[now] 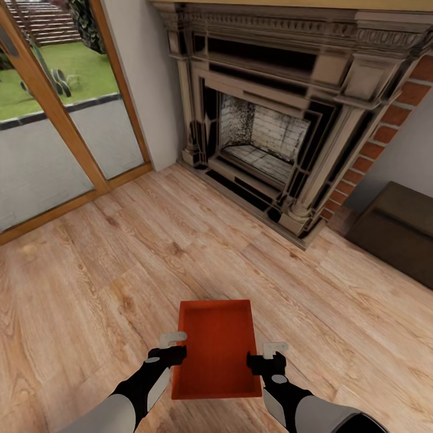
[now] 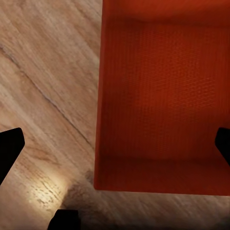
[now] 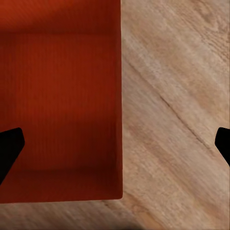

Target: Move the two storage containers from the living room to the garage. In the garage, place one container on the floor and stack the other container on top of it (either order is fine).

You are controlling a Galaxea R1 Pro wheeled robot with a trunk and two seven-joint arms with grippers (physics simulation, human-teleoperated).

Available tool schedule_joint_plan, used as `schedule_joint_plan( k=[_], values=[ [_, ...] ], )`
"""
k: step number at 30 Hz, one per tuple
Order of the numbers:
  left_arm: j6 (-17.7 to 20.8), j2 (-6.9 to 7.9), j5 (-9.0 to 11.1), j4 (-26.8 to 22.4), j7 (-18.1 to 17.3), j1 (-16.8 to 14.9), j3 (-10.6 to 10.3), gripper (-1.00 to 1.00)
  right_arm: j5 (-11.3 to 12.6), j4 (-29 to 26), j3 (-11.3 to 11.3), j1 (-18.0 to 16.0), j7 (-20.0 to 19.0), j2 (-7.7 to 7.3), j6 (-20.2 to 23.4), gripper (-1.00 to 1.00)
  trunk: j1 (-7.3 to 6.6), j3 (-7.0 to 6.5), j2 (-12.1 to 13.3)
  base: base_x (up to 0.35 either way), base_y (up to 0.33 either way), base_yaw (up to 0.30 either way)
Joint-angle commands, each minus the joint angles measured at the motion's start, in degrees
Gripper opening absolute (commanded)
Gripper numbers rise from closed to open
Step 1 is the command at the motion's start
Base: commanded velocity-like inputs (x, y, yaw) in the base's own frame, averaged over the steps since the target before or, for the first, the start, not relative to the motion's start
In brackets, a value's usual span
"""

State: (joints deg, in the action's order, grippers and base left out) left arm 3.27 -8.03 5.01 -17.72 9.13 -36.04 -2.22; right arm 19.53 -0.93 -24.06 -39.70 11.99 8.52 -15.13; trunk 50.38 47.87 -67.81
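Wood-plank floor, storage container between both jaws

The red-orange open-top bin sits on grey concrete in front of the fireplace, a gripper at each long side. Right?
Not quite: the head view shows the red-orange open-top bin on light wood-plank floor, not concrete. The rest holds.

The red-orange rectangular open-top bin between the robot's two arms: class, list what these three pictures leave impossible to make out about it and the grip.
- Red-orange rectangular open-top bin: both wrist views cut off its far end at the picture edge.
- Left gripper and right gripper: head view too small to show whether the jaws touch the bin walls.
- Bin underside: hidden by its own body, so lifted or resting on the light wood-plank floor is unclear.
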Motion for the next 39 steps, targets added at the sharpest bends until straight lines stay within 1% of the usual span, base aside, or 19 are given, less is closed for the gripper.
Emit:
schedule_joint_plan(
  k=[1,3,4,10,16,22,30,39],
  values=[
    [0.33,0.01,0.53,-0.13,0.28,0.0,-0.25,1.0,0.48,0.05,-0.48,-0.03,-0.14,0.0,-0.17,1.0,0.23,0.22,-0.44,0.0,0.0,0.0],
    [0.44,0.05,0.53,-0.12,0.28,0.0,-0.24,1.0,0.77,0.05,-0.46,-0.03,-2.03,-0.25,-0.17,1.0,0.67,0.58,-1.24,0.0,0.0,0.0],
    [0.45,0.1,0.53,-0.12,0.28,0.0,-0.25,1.0,0.88,0.05,-0.46,-0.03,-2.38,-0.32,-0.21,1.0,0.89,0.76,-1.64,0.0,0.0,0.0],
    [0.5,0.2,0.53,0.44,0.35,0.0,-0.22,1.0,1.02,0.13,-0.46,-0.03,-2.5,-0.32,-1.03,1.0,2.2,1.84,-4.05,0.0,0.0,0.0],
    [0.18,0.27,0.44,1.96,0.4,0.0,-0.1,1.0,1.03,0.14,-0.38,0.36,-2.57,-0.32,-1.99,1.0,0.89,0.76,-1.64,0.0,0.0,0.0],
    [-0.09,0.26,0.66,3.1,0.39,0.0,-0.12,1.0,0.85,0.14,-0.45,0.81,-2.66,-0.35,-4.17,1.0,-0.43,-0.32,0.77,0.0,0.0,0.0],
    [-0.18,0.38,0.8,3.29,0.37,0.01,-0.13,1.0,0.85,0.14,-0.46,0.85,-2.68,-0.35,-4.28,1.0,-2.19,-1.76,3.97,0.0,0.0,0.0],
    [-0.27,0.45,0.74,3.21,0.37,0.0,-0.12,1.0,0.78,0.14,-0.46,0.85,-2.68,-0.35,-4.31,1.0,-0.21,-0.14,0.36,0.0,0.0,0.0]
  ],
)
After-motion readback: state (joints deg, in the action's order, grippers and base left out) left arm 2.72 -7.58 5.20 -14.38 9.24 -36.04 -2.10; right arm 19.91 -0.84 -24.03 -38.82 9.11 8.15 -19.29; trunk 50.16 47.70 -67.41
